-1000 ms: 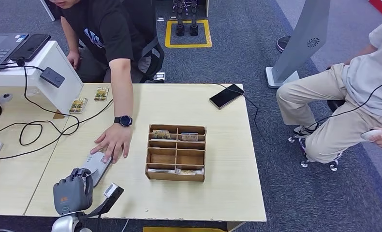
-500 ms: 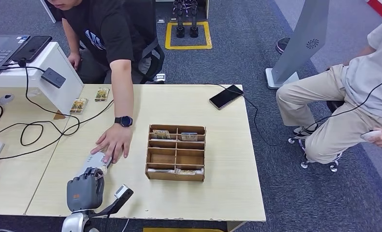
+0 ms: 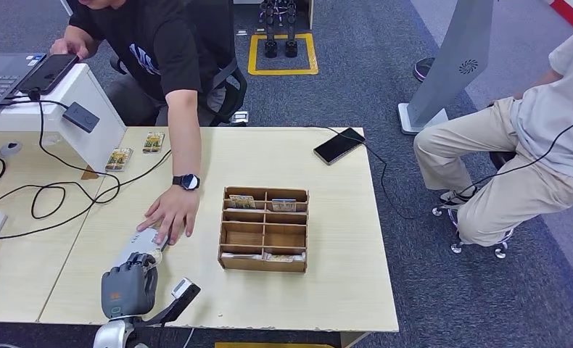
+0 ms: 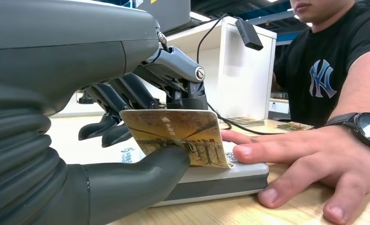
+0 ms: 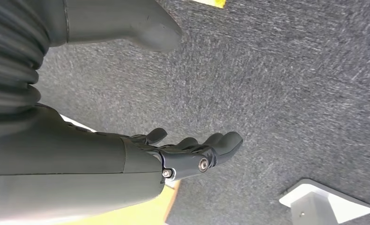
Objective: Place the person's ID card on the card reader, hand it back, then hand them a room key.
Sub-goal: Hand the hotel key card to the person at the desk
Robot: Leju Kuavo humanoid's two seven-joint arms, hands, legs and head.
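Head view, lower left of frame: left robot hand (image 3: 129, 290) over the near edge of the counter (image 3: 341, 290), its back to the camera, so what it holds is hidden there. Left wrist view shows the grip: thumb under and dark fingers (image 4: 127, 93) above pinching the ID card (image 4: 178, 138), a yellowish printed card held just over the grey-and-white card reader (image 4: 230, 180); contact between card and reader cannot be told. The reader (image 3: 140, 243) lies flat on the counter in the head view, with a person's hand (image 3: 170, 212) resting on its far end; in the wrist view that hand (image 4: 309, 164) has fingertips on the reader's top beside the card, a dark watch (image 4: 366, 131) at the wrist. Right robot hand (image 5: 192, 152) hangs over grey carpet, fingers loosely extended and holding nothing. Centre of the head view: a wooden sorting box (image 3: 265, 228) with 2 columns of compartments; cards show in both top cells and along the bottom row, middle cells look bare, the designs too small to read. 2 loose cards (image 3: 135, 148) lie upper left on the counter, a phone (image 3: 339, 143) on a cable at upper centre. A second person sits at the right edge, cut off by the frame.
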